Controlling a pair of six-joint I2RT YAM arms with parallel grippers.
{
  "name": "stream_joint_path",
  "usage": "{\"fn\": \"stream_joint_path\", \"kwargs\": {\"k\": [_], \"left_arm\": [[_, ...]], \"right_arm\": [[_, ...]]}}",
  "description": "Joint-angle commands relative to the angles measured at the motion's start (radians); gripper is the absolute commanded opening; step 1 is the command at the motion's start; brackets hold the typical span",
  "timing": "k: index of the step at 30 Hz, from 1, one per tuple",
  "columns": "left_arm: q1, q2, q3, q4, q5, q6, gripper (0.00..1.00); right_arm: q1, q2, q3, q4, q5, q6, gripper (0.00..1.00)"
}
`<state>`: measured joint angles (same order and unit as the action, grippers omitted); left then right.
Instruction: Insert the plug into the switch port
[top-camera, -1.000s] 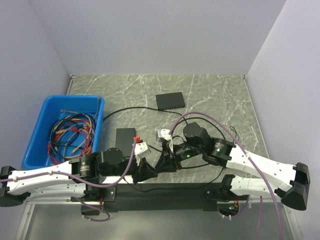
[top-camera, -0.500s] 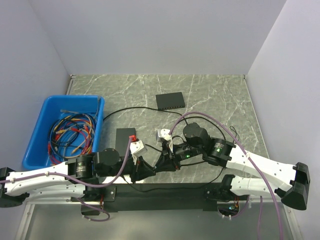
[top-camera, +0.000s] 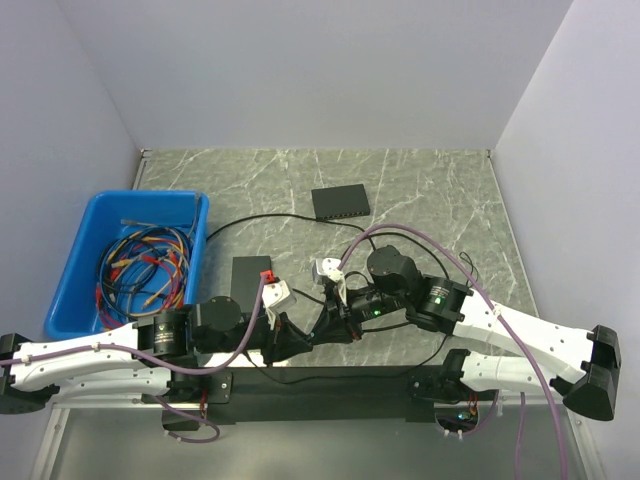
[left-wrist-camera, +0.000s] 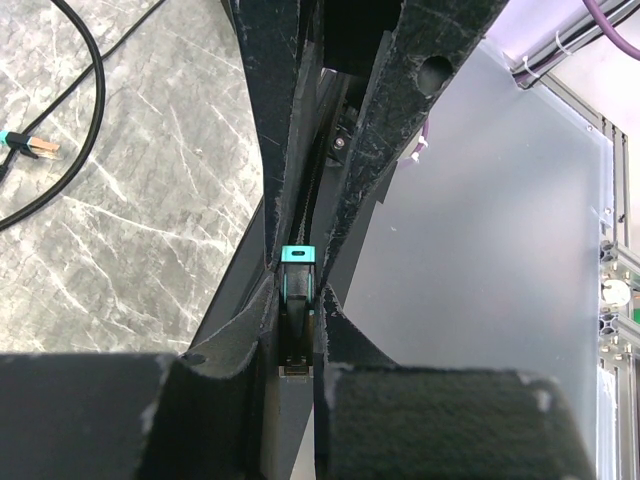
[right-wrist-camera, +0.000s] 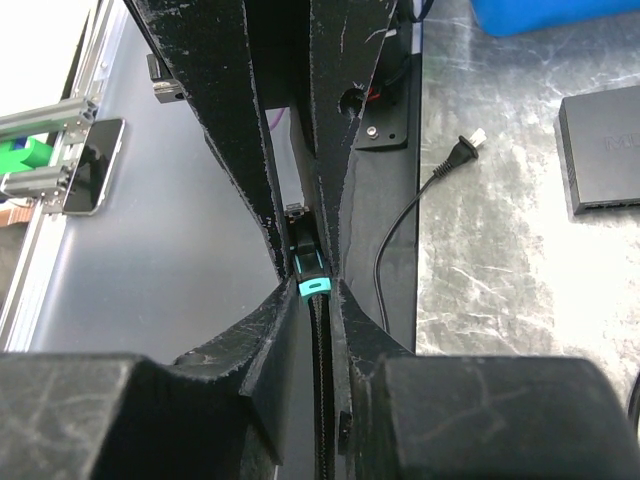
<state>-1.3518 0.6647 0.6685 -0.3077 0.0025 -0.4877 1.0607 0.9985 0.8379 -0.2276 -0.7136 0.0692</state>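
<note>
Left arm (top-camera: 90, 358): white shell links, black round joint housings.
Right arm (top-camera: 530, 340): white shell links, black joints, a small green light (top-camera: 375, 311) by the wrist, a black block at the outer end.
Cables (top-camera: 440, 255): purple, one looping along each arm.
Left gripper (left-wrist-camera: 297, 290): two black fingers (left-wrist-camera: 230, 340), coarse grainy surface, pale frayed edges.
Right gripper (right-wrist-camera: 312, 290): two black fingers (right-wrist-camera: 250, 340), scratched, with whitish scuffs.
Wrist mounts (top-camera: 280, 296): small white housings.

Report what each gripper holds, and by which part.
Both pinch the plug: left gripper on its black body, right gripper on the teal collar where the cable begins.
</note>
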Motion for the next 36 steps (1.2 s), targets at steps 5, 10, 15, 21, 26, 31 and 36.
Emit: {"fn": "stream_joint_path", "kwargs": {"k": [5, 10, 15, 21, 26, 31, 36], "left_arm": [[0.010, 0.013, 0.040, 0.038, -0.065, -0.002, 0.00], [0.010, 0.022, 0.040, 0.042, -0.059, -0.002, 0.00], [0.010, 0.045, 0.043, 0.030, -0.085, -0.009, 0.01], [0.010, 0.027, 0.057, -0.030, -0.321, -0.074, 0.75], [0.013, -0.023, 0.055, -0.045, -0.429, -0.095, 0.94], [0.022, -0.030, 0.063, -0.088, -0.538, -0.135, 0.95], [0.049, -0.100, 0.039, -0.142, -0.708, -0.229, 0.95]], "right_arm": [[0.021, -0.041, 0.021, 0.053, -0.064, 0.018, 0.25], [0.021, -0.040, 0.023, 0.054, -0.075, 0.018, 0.14], [0.019, -0.047, 0.001, 0.076, -0.084, 0.029, 0.00], [0.018, -0.052, -0.033, 0.076, 0.228, 0.085, 0.00], [0.005, 0.026, -0.045, 0.077, 0.404, 0.142, 0.00], [0.004, 0.124, -0.066, 0.099, 0.494, 0.181, 0.00], [0.004, 0.190, -0.086, 0.125, 0.505, 0.190, 0.00]]}}
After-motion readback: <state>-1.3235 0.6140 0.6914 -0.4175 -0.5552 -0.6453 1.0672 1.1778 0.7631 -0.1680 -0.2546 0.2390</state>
